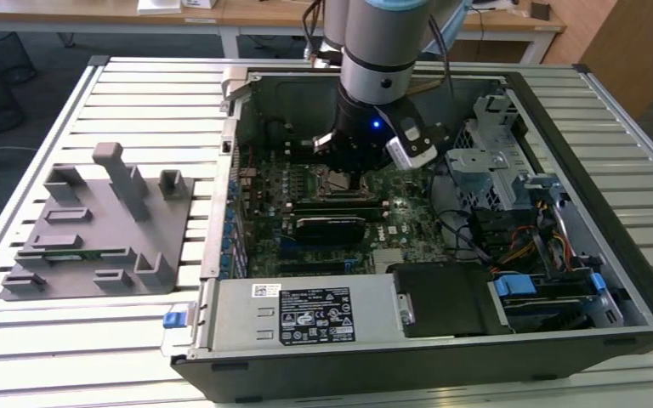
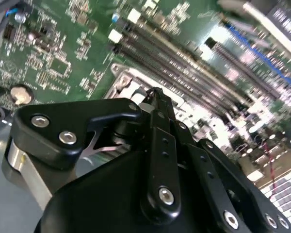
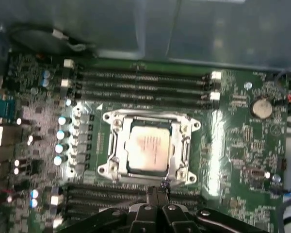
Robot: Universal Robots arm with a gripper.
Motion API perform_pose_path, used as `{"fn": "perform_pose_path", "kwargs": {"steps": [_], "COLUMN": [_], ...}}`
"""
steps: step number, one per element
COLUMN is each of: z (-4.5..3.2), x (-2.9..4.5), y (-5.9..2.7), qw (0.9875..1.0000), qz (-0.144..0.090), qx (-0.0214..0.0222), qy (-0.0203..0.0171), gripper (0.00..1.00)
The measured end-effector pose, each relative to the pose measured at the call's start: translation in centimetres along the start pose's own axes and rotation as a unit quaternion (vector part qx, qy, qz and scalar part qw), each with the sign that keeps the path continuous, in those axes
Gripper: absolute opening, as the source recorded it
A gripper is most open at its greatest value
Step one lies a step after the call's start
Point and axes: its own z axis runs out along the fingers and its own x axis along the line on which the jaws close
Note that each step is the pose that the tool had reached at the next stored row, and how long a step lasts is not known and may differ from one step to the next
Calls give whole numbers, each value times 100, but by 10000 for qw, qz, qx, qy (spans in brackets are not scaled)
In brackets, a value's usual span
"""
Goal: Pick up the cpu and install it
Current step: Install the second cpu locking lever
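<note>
Hovering just above the board inside the case (image 1: pixel 553 183), the tool (image 3: pixel 157 191) had its fingers drawn narrow together and held nothing, while the cpu (image 3: pixel 146 147) already lay in the socket (image 3: pixel 150 145) under the metal frame. Any further descent risked the fingertips striking the frame's edge or the memory slots (image 3: pixel 136 196) beside it, and a cpu seated slightly askew could bend pins.

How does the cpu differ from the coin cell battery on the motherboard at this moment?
The cpu is square with a dull silver top; the coin cell battery is round. The cpu is clearly larger than the battery. The cpu lies inside the metal socket frame mid-board; the battery sits near the board's edge, past the memory slots. Both lie flat on the green motherboard.
</note>
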Motion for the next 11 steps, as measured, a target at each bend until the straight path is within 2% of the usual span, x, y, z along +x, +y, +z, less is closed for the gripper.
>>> {"fn": "perform_pose_path", "kwargs": {"steps": [3,8,11], "z": [-3,4,36], "x": [15,201,246], "y": [-58,-61,-60], "qw": [10000,10000,10000], "qz": [-3,-5,-5], "qx": [0,0,-3], "qy": [0,-2,-2], "gripper": [11,11,11]}}
